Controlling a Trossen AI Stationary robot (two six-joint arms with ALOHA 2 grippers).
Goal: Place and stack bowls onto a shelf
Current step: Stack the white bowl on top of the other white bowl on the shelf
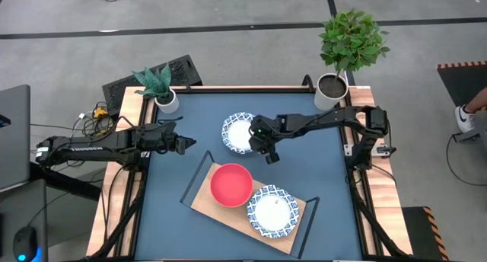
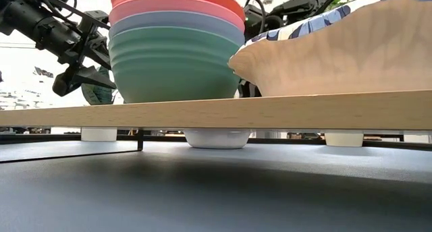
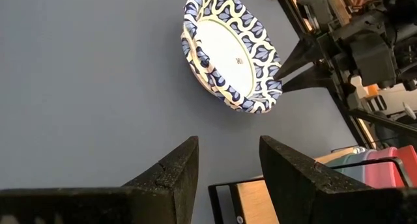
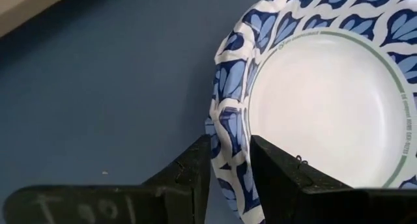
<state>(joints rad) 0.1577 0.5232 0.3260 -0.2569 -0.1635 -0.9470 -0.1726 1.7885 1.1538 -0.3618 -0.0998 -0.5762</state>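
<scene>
One white bowl with a blue patterned rim (image 1: 238,132) (image 3: 231,51) sits base-down on the dark blue tabletop, beyond the shelf (image 1: 221,209) (image 2: 270,110). On the light-wood shelf the pink-red bowl (image 1: 230,184) (image 2: 175,3) tops a stack of pink, blue and teal-green bowls (image 2: 175,70), and beside them stands the second white, blue-rimmed bowl (image 1: 272,211) (image 2: 337,50). My right gripper (image 1: 264,145) (image 4: 229,146) is closing on the rim of the bowl on the table. My left gripper (image 1: 185,144) (image 3: 228,152) hovers open, left of that bowl, touching nothing. My right gripper straddles the blue patterned rim (image 4: 228,113) of the bowl on the table, on the side toward the table's right. One finger (image 4: 195,165) is outside the wall and the other is inside the bowl. The fingers come from above, slanting from the right. The bowl's base (image 2: 217,139) rests on the tabletop.
Two white plant pots stand at the far corners (image 1: 166,102) (image 1: 331,91). The shelf lies slantwise near the table's near edge, with black frame ends (image 1: 194,178). Bare blue tabletop (image 1: 175,193) lies left of the shelf. A laptop (image 1: 14,132) sits off the table's left.
</scene>
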